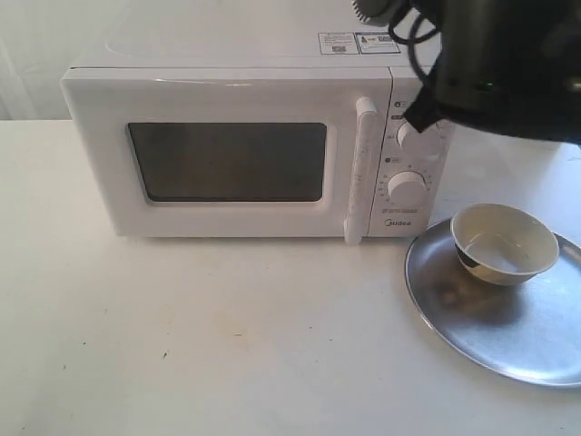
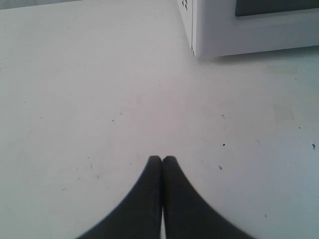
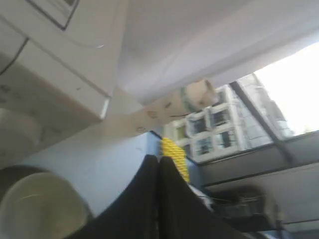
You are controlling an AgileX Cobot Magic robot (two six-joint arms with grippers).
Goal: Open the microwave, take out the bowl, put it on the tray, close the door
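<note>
The white microwave [image 1: 245, 145] stands at the back of the table, its door [image 1: 227, 159] shut with the bar handle [image 1: 361, 168] upright. On the silver tray [image 1: 508, 336] at the right sits the cream-white bowl [image 1: 504, 243], dark patch on its side. The right arm's dark body [image 1: 499, 64] hangs above the dials at upper right. In the right wrist view the right gripper [image 3: 159, 159] is shut and empty, with the bowl [image 3: 40, 209] below it and the microwave [image 3: 55, 59] beside it. The left gripper [image 2: 162, 159] is shut and empty above bare table near the microwave's corner [image 2: 199, 47].
White table surface [image 1: 227, 336] spreads in front of the microwave. The tray overhangs the exterior view's right edge. Windows and a yellow object [image 3: 174, 157] show in the background of the right wrist view.
</note>
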